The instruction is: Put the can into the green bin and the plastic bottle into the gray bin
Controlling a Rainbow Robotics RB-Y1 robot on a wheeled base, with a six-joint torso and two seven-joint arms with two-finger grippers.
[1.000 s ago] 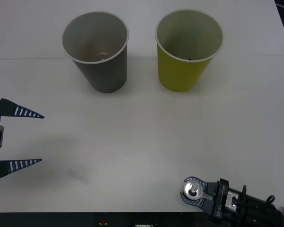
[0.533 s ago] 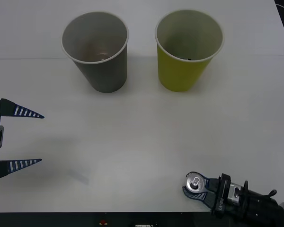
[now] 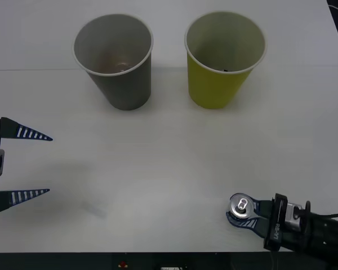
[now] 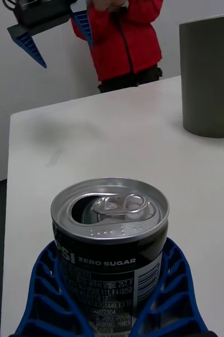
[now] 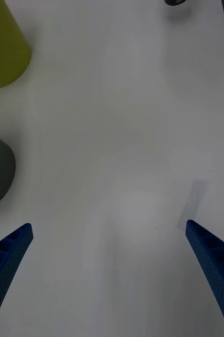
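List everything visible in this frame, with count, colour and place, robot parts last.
can: one, silver top with black printed side, upright near the table's front edge on the robot's right, held between blue fingers.
green bin: one, yellow-green with white rim, upright at the far side, right of the gray bin.
gray bin: one, gray with white rim, upright at the far side.
table: one, white.
right gripper: one, blue fingers, shut around the can.
left gripper: one, blue fingers, open, at the robot's left edge, holding nothing.

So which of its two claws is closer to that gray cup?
Left. The left gripper hangs open at the table's left edge, nearer the gray bin; the right gripper, clamping the can, sits at the near edge.
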